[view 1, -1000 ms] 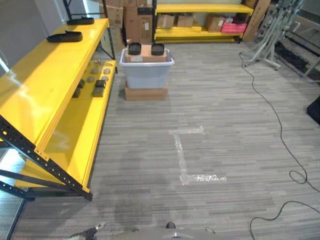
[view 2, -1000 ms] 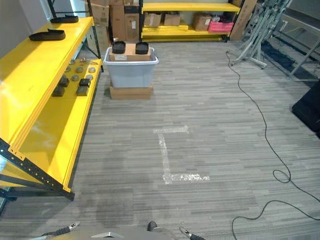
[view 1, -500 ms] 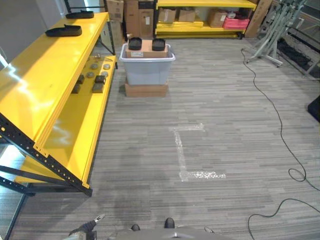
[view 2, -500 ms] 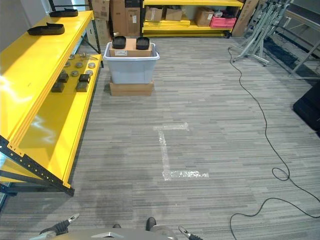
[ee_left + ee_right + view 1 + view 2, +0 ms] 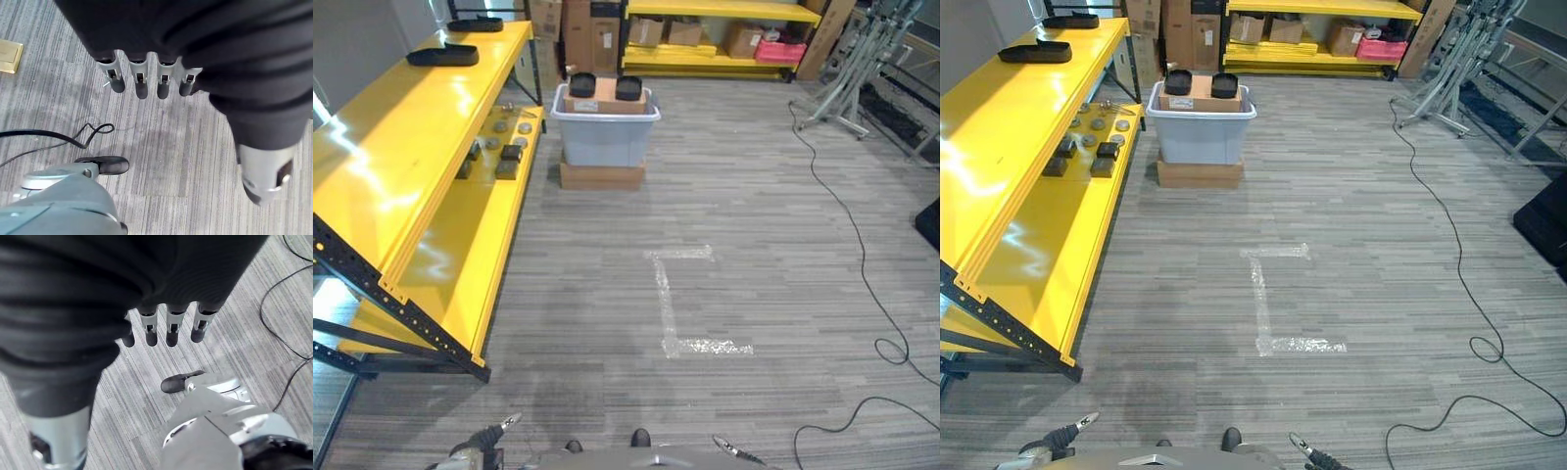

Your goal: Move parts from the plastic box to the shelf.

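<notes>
Both hands hang empty with fingers straight, the left robot hand [image 5: 146,81] and the right robot hand [image 5: 168,325]; the plastic box [image 5: 604,135] stands well ahead beside the yellow shelf [image 5: 431,147]; the robot should walk straight up and stop squarely before reaching.

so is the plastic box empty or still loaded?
Loaded. The plastic box on its cardboard base holds a cardboard carton up to the rim, with two black parts sitting on top.

The whole view slid and tipped a little, a camera shift, not a move of the plastic box [image 5: 603,140] or shelf [image 5: 401,186]. The right hand [image 5: 1307,454] came into sight low down, and the left hand [image 5: 480,444] stayed at about the same height.
</notes>
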